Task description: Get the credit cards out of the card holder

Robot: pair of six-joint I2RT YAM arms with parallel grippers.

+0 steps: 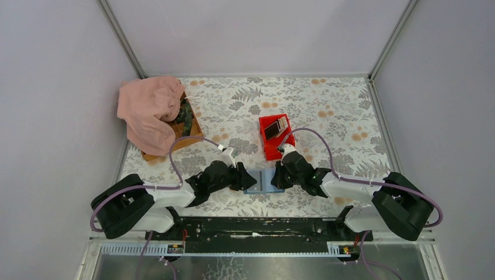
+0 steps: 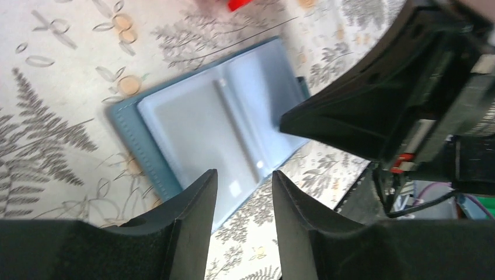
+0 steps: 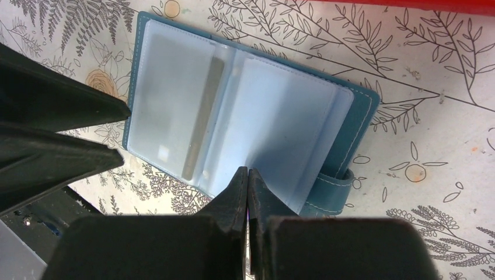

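The card holder (image 1: pixel 260 181) is a blue wallet lying open and flat on the floral cloth, between my two grippers. Its clear inner sleeves (image 3: pixel 233 105) face up and look empty. My left gripper (image 2: pixel 244 175) is open, its fingertips just over the wallet's (image 2: pixel 198 122) near edge, with nothing between them. My right gripper (image 3: pixel 248 172) is shut, tips together at the edge of a clear sleeve, beside the snap strap (image 3: pixel 335 189). Several credit cards (image 1: pixel 275 128), dark and pale, lie in the red bin (image 1: pixel 271 150) behind the wallet.
A wooden box (image 1: pixel 190 139) half covered by a pink cloth (image 1: pixel 149 108) stands at the back left. Grey walls close in the table on three sides. The red bin's corner (image 2: pixel 236 4) shows at the top of the left wrist view.
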